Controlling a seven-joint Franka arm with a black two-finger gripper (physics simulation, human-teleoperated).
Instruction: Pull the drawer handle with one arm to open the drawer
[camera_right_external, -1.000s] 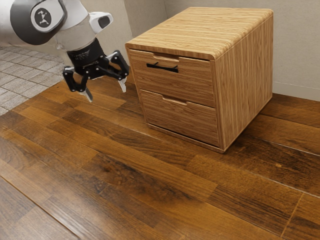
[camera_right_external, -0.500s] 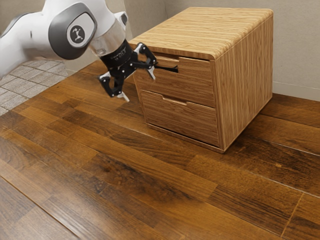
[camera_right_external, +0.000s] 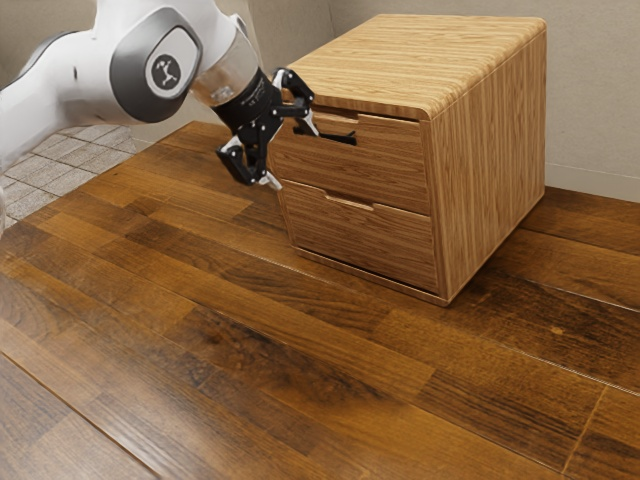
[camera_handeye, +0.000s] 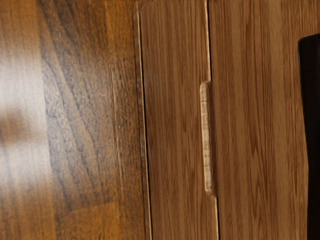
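The wooden cabinet (camera_right_external: 480, 150) has two drawers, both shut. A black bar handle (camera_right_external: 328, 136) is on the top drawer (camera_right_external: 380, 165); the bottom drawer (camera_right_external: 365, 232) has only a wooden lip. My gripper (camera_right_external: 289, 152) is open at the left end of the top drawer's front. Its upper fingertip (camera_right_external: 311, 124) is just beside the handle's left end, and the lower one hangs in front of the cabinet's left corner. Nothing is between the fingers. In the wrist view the black handle (camera_handeye: 311, 125) lies past the wooden lip (camera_handeye: 205, 140) between the drawer fronts.
The cabinet stands on a dark plank floor (camera_right_external: 250, 340) near a beige wall (camera_right_external: 600, 90). Grey tiles (camera_right_external: 40, 170) lie at the exterior view's left. Open floor stretches in front of the cabinet.
My hand has swung from over the floor toward the exterior view's right and up to the top drawer's front. The fingers stay open. The drawers have not moved.
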